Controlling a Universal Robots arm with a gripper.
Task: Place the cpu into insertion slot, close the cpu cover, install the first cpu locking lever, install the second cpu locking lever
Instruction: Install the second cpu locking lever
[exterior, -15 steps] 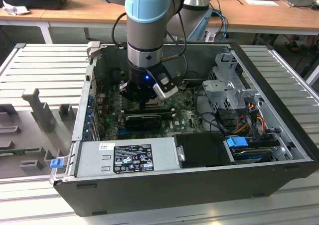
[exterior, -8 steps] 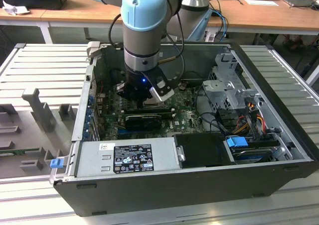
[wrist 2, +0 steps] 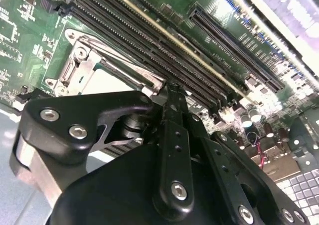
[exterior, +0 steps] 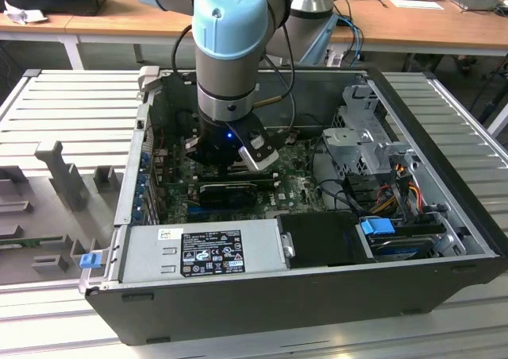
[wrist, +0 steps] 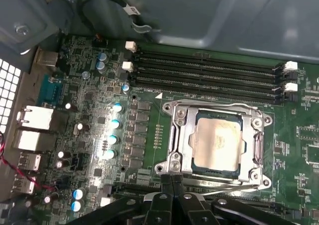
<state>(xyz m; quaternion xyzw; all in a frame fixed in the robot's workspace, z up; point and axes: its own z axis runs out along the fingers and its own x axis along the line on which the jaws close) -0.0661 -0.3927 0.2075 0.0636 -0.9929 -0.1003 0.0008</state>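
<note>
The arm (exterior: pixel 230 49) reaches into the open computer case (exterior: pixel 317 295); the gripper (wrist: pixel 172 185) sits just beside the socket's edge, fingers (wrist: pixel 165 182) pressed together on a thin locking lever (wrist: pixel 219 185); the cpu (wrist: pixel 219 141) lies seated in the insertion slot (wrist: pixel 215 171); the cpu cover (wrist: pixel 182 130) lies closed flat around it; memory slots (wrist: pixel 209 73) run beside the socket on the green motherboard (wrist: pixel 149 150).

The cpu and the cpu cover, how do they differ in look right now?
The cpu is a solid, pale beige-silver square with a dull face; the cpu cover is a shinier silver frame with a large square cut-out. The cpu sits inside, showing through the opening; the cpu cover lies closed around it. Both are square, metallic and lie flat on the green board.
</note>
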